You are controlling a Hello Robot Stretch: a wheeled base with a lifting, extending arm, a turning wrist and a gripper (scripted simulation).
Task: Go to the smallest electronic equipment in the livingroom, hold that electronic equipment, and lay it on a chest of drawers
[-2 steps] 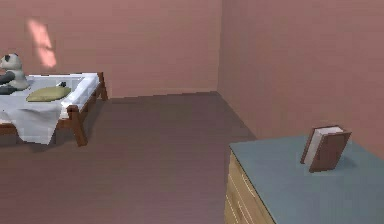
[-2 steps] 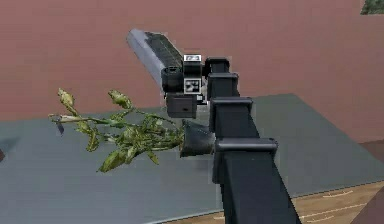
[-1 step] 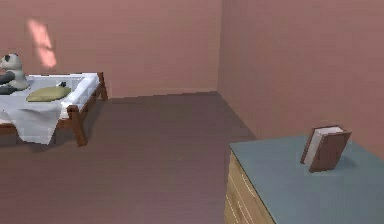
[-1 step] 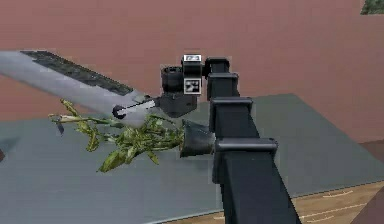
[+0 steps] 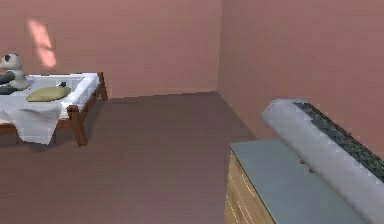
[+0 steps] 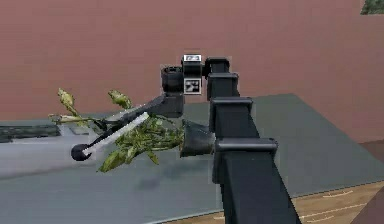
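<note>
My gripper (image 6: 88, 142) reaches toward the arm side view's left, over the grey top of a wooden chest of drawers (image 6: 300, 125). A leafy green plant (image 6: 140, 148) in a dark pot lies right behind the fingers (image 6: 120, 130), so I cannot tell whether the gripper holds anything. An open laptop (image 6: 30, 132) shows at that view's left edge as a dark keyboard strip. In the forward view the same chest of drawers (image 5: 285, 180) stands at the bottom right, with the laptop (image 5: 320, 135) above it.
A low wooden bed (image 5: 60, 105) stands at the forward view's left, with a white sheet, an olive pillow (image 5: 48, 94) and a panda toy (image 5: 12, 70). Brown floor stretches between the bed and the chest. Pink walls meet in a corner behind.
</note>
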